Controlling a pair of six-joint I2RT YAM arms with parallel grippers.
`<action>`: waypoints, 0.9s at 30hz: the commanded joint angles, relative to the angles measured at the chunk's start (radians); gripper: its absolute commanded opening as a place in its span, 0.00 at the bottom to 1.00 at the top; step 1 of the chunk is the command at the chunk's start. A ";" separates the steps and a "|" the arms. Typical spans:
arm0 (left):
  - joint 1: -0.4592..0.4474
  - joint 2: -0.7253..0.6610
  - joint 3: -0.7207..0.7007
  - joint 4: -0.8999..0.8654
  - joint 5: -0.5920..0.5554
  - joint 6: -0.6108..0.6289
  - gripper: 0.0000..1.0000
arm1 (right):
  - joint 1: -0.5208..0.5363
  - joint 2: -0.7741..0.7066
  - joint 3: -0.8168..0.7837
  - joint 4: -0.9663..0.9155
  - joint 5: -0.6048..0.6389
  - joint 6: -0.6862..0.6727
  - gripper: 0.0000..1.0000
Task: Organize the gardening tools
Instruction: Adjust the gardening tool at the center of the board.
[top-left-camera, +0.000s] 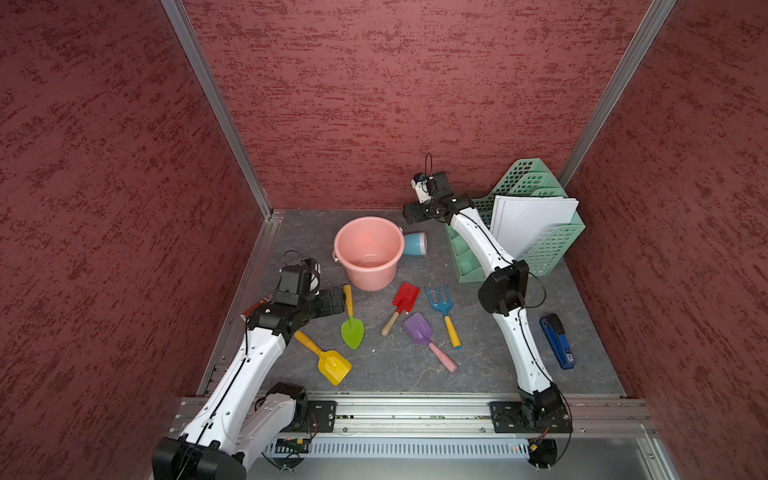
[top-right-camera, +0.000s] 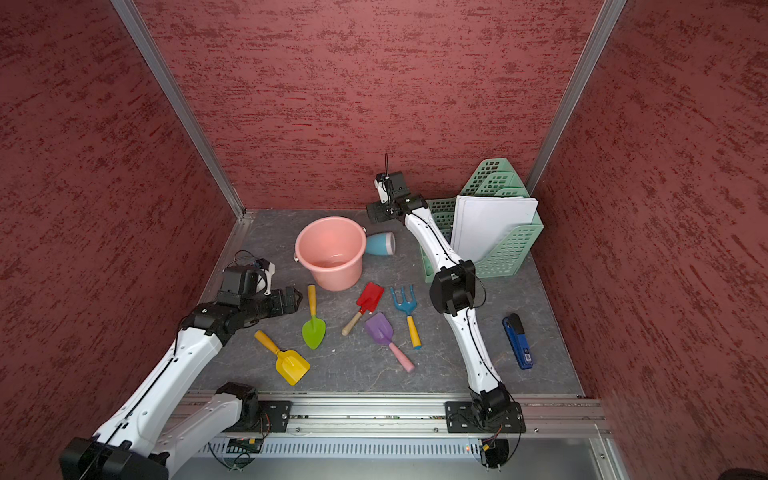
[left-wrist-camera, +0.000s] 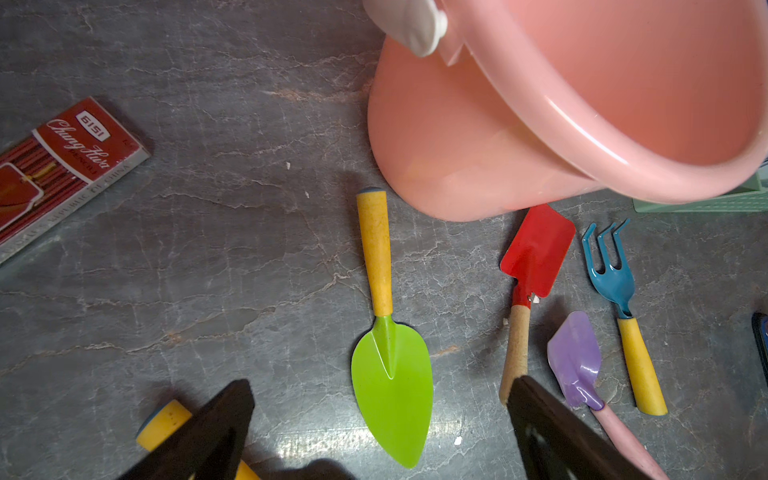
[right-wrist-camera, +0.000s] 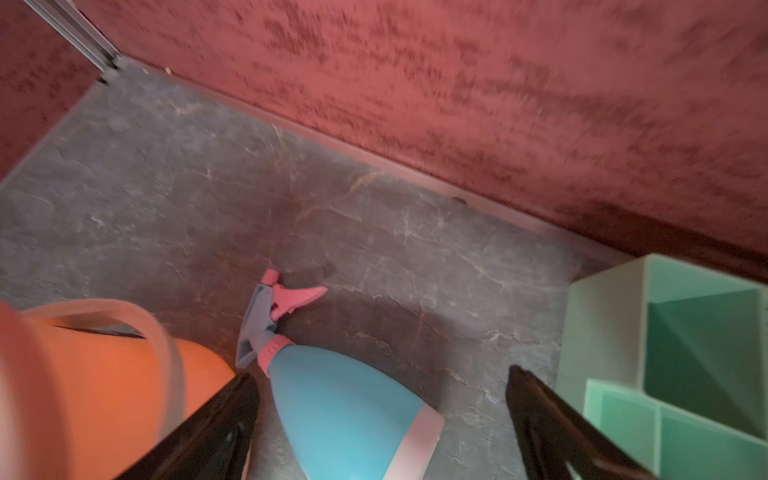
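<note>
Both sets of jaws stood wide and empty. My left gripper (top-left-camera: 341, 300) hovered beside the green trowel (top-left-camera: 352, 332), left of centre. My right gripper (top-left-camera: 409, 214) was above the spray bottle (top-left-camera: 415, 244), which lay right of the empty pink bucket (top-left-camera: 338, 245). I judged it best to centre on the trowel's handle before closing. The green rack (top-left-camera: 552, 249) held only papers (top-left-camera: 532, 220).

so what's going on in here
Two robot arms are tidying gardening tools, nothing picked up yet. Both hands are open and empty: the left hand hovers by the green trowel, the right hand over the spray bottle lying beside the pink bucket. The bucket is empty; the yellow scoop, red scoop, purple scoop and blue fork lie on the table.
</note>
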 joint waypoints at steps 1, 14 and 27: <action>-0.006 0.003 -0.004 0.004 -0.010 -0.002 1.00 | -0.005 0.009 -0.076 0.073 -0.023 0.012 0.98; -0.007 0.017 -0.004 0.004 -0.012 -0.002 1.00 | -0.001 0.026 -0.227 0.175 -0.083 -0.040 0.96; -0.013 0.008 -0.003 0.002 -0.010 -0.004 1.00 | -0.002 -0.203 -0.624 0.122 -0.002 0.000 0.86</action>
